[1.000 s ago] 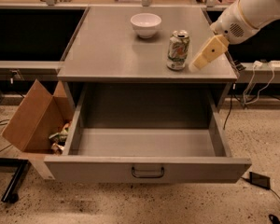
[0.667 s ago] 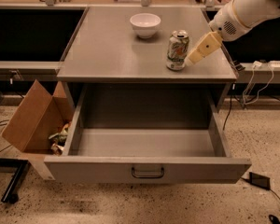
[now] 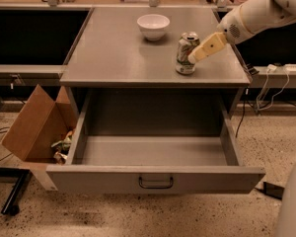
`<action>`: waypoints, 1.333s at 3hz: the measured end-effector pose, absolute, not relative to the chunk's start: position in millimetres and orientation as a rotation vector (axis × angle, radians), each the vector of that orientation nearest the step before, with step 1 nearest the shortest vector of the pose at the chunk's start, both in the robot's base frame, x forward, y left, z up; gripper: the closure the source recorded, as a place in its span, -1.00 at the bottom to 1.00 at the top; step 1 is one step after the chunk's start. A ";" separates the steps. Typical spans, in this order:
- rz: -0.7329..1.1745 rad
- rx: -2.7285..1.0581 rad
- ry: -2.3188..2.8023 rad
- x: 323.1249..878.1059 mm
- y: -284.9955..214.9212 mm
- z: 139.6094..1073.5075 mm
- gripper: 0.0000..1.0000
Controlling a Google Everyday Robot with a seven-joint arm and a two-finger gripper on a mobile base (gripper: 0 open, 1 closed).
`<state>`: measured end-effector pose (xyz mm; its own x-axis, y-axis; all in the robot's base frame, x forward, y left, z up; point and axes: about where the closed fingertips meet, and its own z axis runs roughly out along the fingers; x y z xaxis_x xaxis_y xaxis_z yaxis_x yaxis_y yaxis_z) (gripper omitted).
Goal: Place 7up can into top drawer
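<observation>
The 7up can (image 3: pixel 185 54), white with green markings and a silver top, stands upright on the grey cabinet top (image 3: pixel 118 58), near its front right. My gripper (image 3: pixel 194 58) comes in from the upper right on a white arm and its cream tip sits against the can's right side. The top drawer (image 3: pixel 155 177) is pulled wide open below the cabinet top. It is empty inside, and its dark handle (image 3: pixel 156 182) sits at the centre of the front panel.
A white bowl (image 3: pixel 153 25) stands behind and to the left of the can. A brown cardboard box (image 3: pixel 34 126) with rubbish in it leans on the floor left of the drawer. Cables (image 3: pixel 274 85) hang at the right.
My gripper has moved left, from a little right of the can to right against its side. The can and the drawer have not moved.
</observation>
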<state>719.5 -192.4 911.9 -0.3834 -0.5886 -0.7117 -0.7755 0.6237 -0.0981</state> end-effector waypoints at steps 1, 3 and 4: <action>0.371 -1.067 2.088 731.4 -181.4 908.2 -1.00; 0.444 -1.121 2.027 743.3 -151.3 902.7 -0.65; 0.464 -1.161 1.994 735.6 -139.3 906.6 -0.18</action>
<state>735.6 -139.3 906.6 -0.2903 -0.5731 -0.7663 -0.8524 0.5188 -0.0651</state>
